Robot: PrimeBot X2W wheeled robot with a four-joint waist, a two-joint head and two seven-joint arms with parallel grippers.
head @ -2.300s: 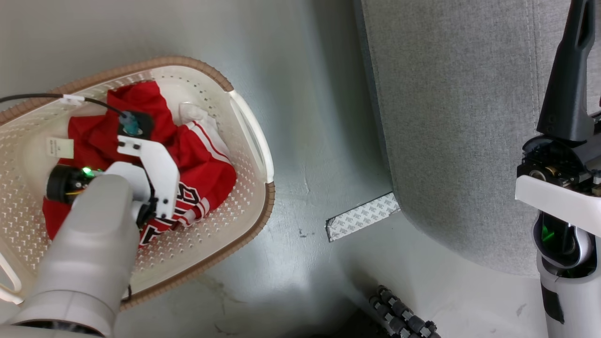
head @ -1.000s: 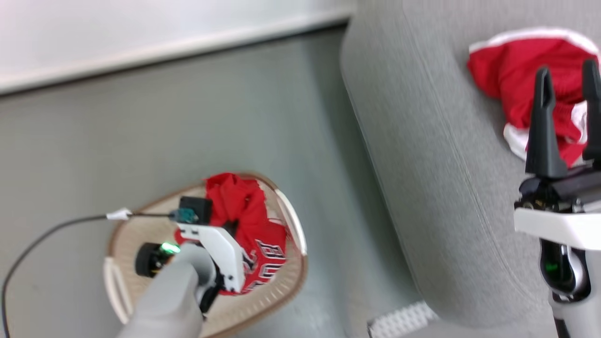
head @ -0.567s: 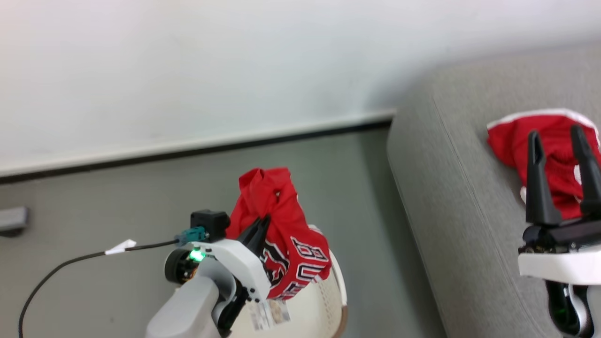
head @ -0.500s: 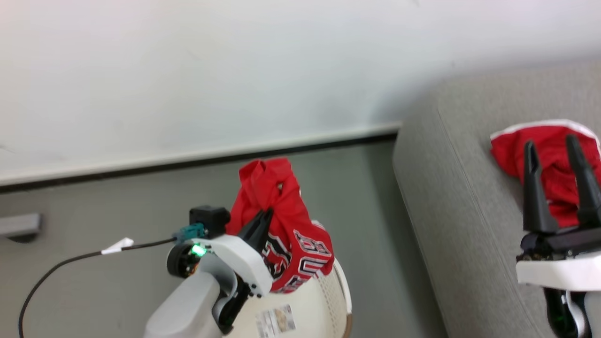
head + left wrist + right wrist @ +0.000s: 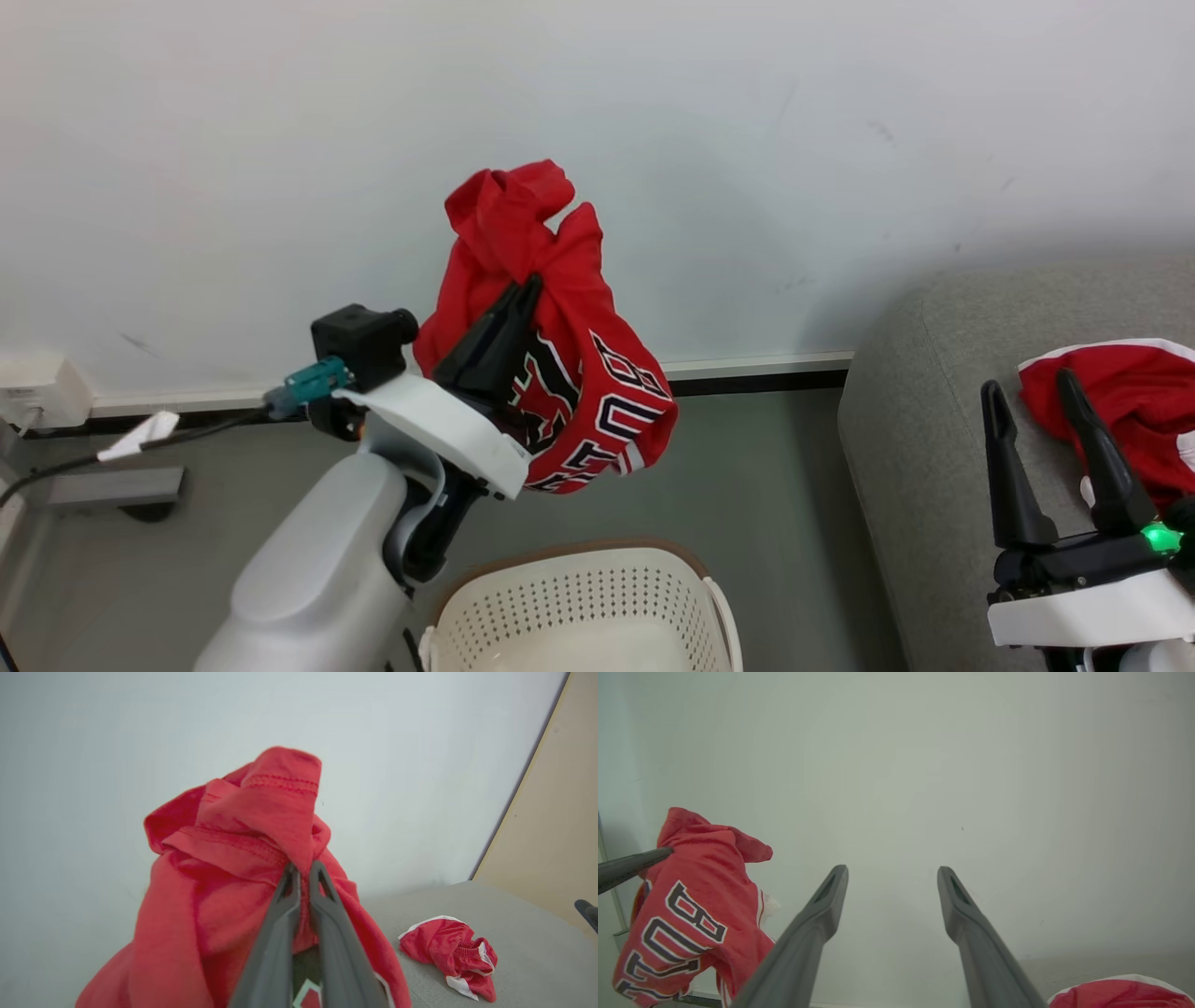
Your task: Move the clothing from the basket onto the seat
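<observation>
I'm keeping the left gripper (image 5: 527, 285) pressed together on a bunched fold of the red jersey (image 5: 597, 392). The left wrist view is showing both fingers (image 5: 285, 914) squeezing the cloth near its stitched hem. The jersey is hanging in the air in front of the white wall (image 5: 794, 140), lifted clear of the basket (image 5: 569, 597), which is sitting on the floor (image 5: 766, 485) below it.

To my right the seat (image 5: 915, 420) is standing against the wall, and a second red garment (image 5: 1130, 401) is lying crumpled on it. The right gripper (image 5: 1027, 383) is hovering over the seat just beside that garment, fingers spread wide and gripping nothing. A strip of bare grey floor is lying between the jersey and the seat's rounded end. A black cable (image 5: 56, 462) with a white tag is trailing left from the wrist camera toward a pale wall box (image 5: 37, 401).

The jersey is looking thin and limp, folding into soft creases, with black-and-white block lettering on its lower part. The basket is cream perforated plastic with a ribbed brown rim and a white handle. The seat is a coarse light-grey weave with a rounded edge and a stitched seam.
</observation>
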